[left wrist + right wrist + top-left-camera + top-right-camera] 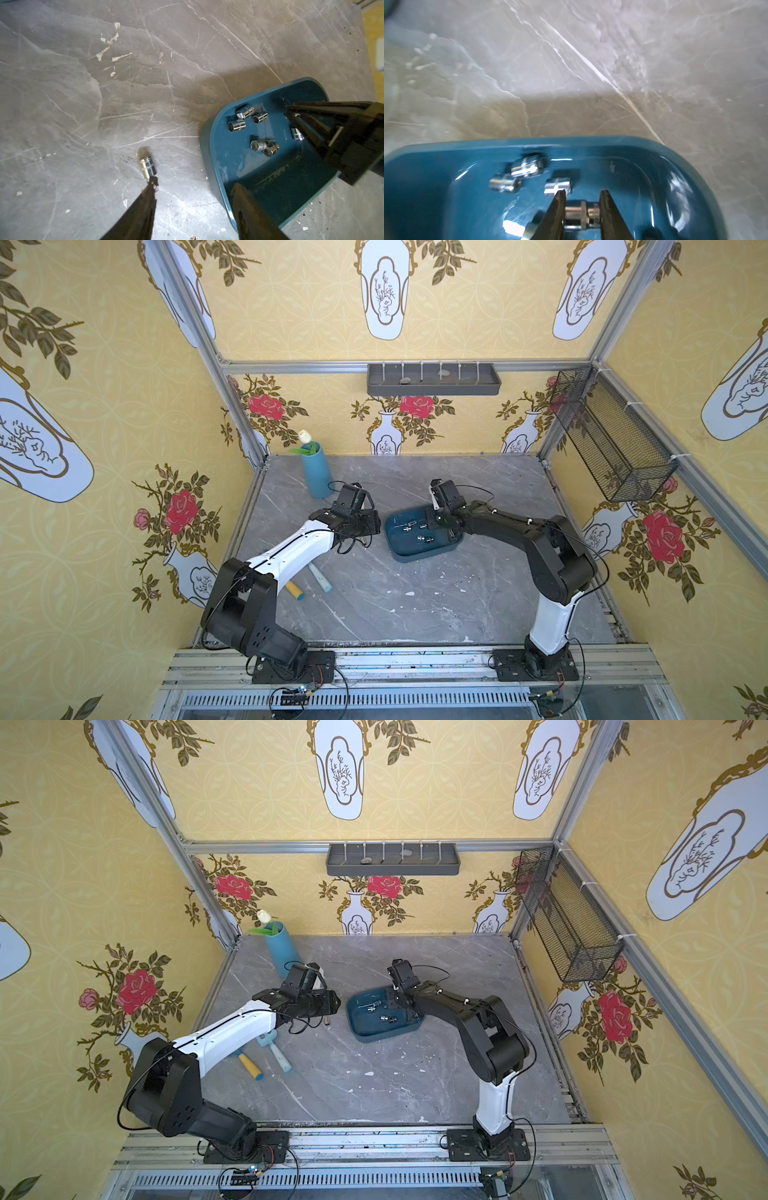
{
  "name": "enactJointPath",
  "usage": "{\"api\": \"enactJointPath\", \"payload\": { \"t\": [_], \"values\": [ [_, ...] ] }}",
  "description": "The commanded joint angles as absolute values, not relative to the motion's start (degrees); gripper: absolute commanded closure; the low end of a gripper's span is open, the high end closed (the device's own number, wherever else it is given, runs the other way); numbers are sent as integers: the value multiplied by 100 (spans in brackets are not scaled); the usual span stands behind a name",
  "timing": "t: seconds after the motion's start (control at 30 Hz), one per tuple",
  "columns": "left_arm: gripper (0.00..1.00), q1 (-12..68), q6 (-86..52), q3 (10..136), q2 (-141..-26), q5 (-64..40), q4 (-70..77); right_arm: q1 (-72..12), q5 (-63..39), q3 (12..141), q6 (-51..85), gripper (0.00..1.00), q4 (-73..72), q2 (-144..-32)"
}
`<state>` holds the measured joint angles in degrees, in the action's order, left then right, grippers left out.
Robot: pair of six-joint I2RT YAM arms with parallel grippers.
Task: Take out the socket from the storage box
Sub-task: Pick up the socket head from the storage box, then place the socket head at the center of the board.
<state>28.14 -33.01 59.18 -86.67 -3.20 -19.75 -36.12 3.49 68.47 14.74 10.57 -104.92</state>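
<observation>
The dark teal storage box [419,558] [374,1038] sits on the grey marble table, right of centre. Several chrome sockets [236,125] lie loose in it. My right gripper [583,193] reaches down into the box [467,145], shut on one socket [581,212] that lies crosswise between its fingers; in both top views it [436,522] [392,1002] is over the box's far right part. My left gripper [195,182] hangs open over the table beside the box's left rim [209,145], holding nothing. One socket [148,166] lies on the table by one of its fingertips.
A blue vase with a white tulip [316,472] stands at the back left. A pale blue-handled tool [320,576] and a yellow-handled one [295,591] lie under the left arm. A grey divided tray [432,379] and a black mesh basket [611,439] hang on the walls.
</observation>
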Motion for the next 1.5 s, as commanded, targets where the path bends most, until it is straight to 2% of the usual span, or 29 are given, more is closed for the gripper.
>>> {"api": "enactJointPath", "payload": {
  "t": [0.0,0.23,0.57,0.9,1.17,1.47],
  "values": [
    [36,2813,-3252,5897,-8585,-323,-1940,-3625,460,6723,1476,72,1299,-10071],
    [35,2824,-3186,5965,-8358,-218,-2080,-3440,660,6524,1550,72,1894,-9128],
    [34,2961,-3173,6082,-8187,-120,-2240,-2249,486,5885,1731,72,2375,-8332],
    [34,3111,-3239,6132,-8200,-58,-2302,-1402,10,5921,1528,72,1904,-9349],
    [34,3177,-3239,6194,-8229,-35,-2364,-1299,-89,6371,1424,72,1798,-10388],
    [34,3190,-3245,6257,-8321,-60,-2369,-1285,-83,6454,1337,70,1716,-10754]
  ]
}}
